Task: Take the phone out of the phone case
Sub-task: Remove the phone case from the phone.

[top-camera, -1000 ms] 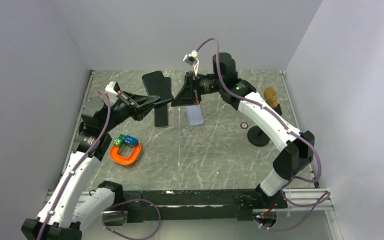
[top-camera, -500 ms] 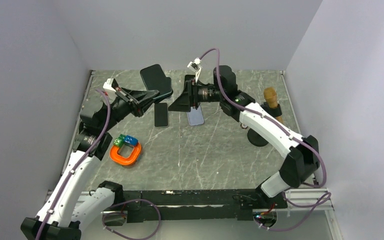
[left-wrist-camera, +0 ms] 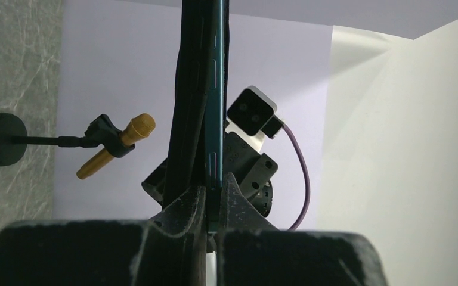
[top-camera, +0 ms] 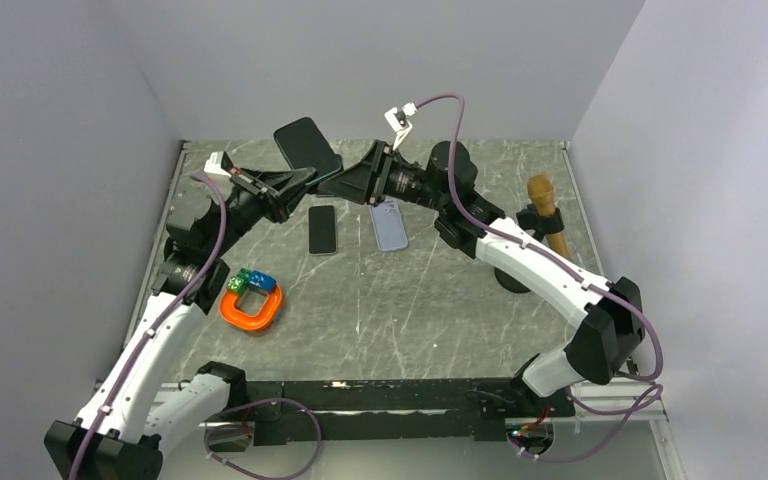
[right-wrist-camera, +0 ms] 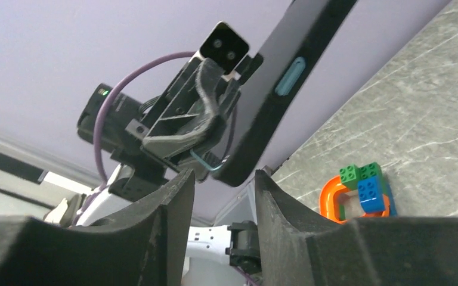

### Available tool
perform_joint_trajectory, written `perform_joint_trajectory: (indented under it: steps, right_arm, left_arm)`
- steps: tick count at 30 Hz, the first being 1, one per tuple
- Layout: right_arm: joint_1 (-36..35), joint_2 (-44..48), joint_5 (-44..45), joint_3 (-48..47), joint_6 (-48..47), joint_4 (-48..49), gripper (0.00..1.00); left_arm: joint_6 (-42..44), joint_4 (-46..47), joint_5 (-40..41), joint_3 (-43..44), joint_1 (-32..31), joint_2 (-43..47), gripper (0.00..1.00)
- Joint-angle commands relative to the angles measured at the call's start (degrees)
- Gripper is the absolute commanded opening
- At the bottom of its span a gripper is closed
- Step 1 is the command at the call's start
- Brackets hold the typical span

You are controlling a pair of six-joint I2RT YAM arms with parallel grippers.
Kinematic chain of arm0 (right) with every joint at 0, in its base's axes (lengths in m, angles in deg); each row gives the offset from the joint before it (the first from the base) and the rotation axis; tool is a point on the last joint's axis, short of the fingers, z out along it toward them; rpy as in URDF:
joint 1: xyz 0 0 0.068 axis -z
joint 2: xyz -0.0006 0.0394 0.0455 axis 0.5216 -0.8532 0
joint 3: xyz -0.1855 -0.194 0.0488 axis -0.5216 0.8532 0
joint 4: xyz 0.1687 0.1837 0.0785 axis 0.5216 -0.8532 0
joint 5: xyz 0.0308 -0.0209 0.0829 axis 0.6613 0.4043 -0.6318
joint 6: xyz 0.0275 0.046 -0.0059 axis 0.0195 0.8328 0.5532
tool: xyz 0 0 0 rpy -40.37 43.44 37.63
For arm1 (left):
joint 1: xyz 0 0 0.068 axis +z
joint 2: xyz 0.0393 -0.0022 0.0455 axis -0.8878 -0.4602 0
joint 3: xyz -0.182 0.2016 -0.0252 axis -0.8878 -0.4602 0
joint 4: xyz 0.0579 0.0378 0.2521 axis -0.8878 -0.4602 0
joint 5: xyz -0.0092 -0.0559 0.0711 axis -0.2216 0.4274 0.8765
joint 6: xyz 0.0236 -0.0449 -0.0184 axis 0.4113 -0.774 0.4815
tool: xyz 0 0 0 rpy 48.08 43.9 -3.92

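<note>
Your left pincer [top-camera: 298, 180] is clamped on the near end of the phone case [top-camera: 307, 147], holding it up in the air over the far part of the desk [top-camera: 410, 300], between the two arms. From above, the case tilts with its dark, glossy face up and a teal edge along one side. You cannot tell the phone apart from the case in any of these views.

In your left wrist view, the left pincer [left-wrist-camera: 212, 193] grips the phone case [left-wrist-camera: 194, 89] edge-on. The case rises straight up from the fingers, a black layer beside a teal one.

Your right pincer [top-camera: 332, 186] reaches in from the opposite side. Seen from its own wrist, the right pincer [right-wrist-camera: 223, 176] has its fingers apart on either side of the lower corner of the phone case [right-wrist-camera: 286, 59]. You cannot tell whether either finger touches the case.

Two loose handsets lie flat on the desk below, near each other: a black handset [top-camera: 322, 229] and a pale blue handset [top-camera: 390, 224]. An orange ring [top-camera: 250, 310] lies toward your left arm, with green and blue blocks [top-camera: 250, 281] at its far edge. A gold microphone [top-camera: 545, 205] on a black stand [top-camera: 517, 272] sits to the right, well apart from the case.
</note>
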Motion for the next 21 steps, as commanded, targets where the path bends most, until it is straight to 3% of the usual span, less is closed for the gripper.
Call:
perform_joint_trajectory:
  steps: [1,10,17,21]
  right_arm:
    - [-0.41,-1.29,4.16,-3.02,1.5,2.13,0.42]
    - [-1.53,-4.36,8.03,-7.26,0.48,-3.52,0.32]
    - [-3.99,-6.28,23.63,-12.14,0.31,-19.38,0.28]
    - [-4.17,-8.28,28.89,-15.14,3.18,-22.5,0.27]
  left_arm:
    - [-1.75,7.44,1.78,0.62,-0.23,1.81,0.0]
    - [-2.09,8.1,1.69,1.01,-0.61,1.74,0.0]
    - [-1.53,8.43,3.69,2.19,-2.26,0.66,0.0]
    - [-1.66,9.61,5.92,2.6,-4.62,-0.13,0.0]
